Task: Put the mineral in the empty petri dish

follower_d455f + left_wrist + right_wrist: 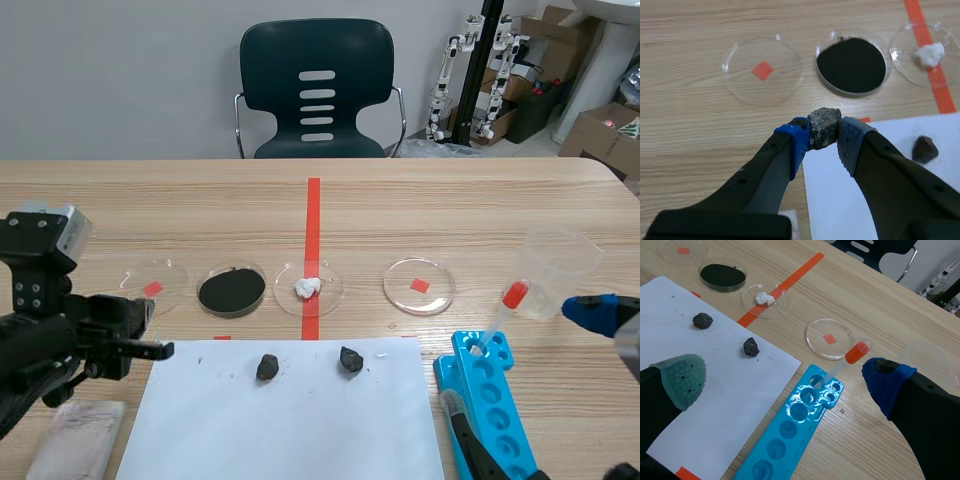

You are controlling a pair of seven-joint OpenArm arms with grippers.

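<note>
The left claw (823, 134) is clamped on a rough grey-black mineral (824, 127), which is pinched between its two blue pads and sits at the very fingertips. The claw and its load hang above the corner of a white paper sheet (875, 195), where paper meets bare tabletop (685, 130).

Ahead of the claw, apart from it, lies an empty petri dish (761, 71) over an orange-red square mark. Just beside that dish is a dish of black powder (852, 65), and beyond that a dish with a white lump (929, 54) on the tape line.

Two more dark stones (267, 366) (350, 359) rest on the paper, well apart from each other.

The right claw (785, 382) is spread wide with nothing between its pads. It hangs over the paper's edge and a blue well tray (790, 435). A pipette with a red bulb (856, 352) leans out of that tray. A second empty dish (829, 338) lies ahead of this claw, and a clear plastic cup (558, 270) stands near the tray.
</note>
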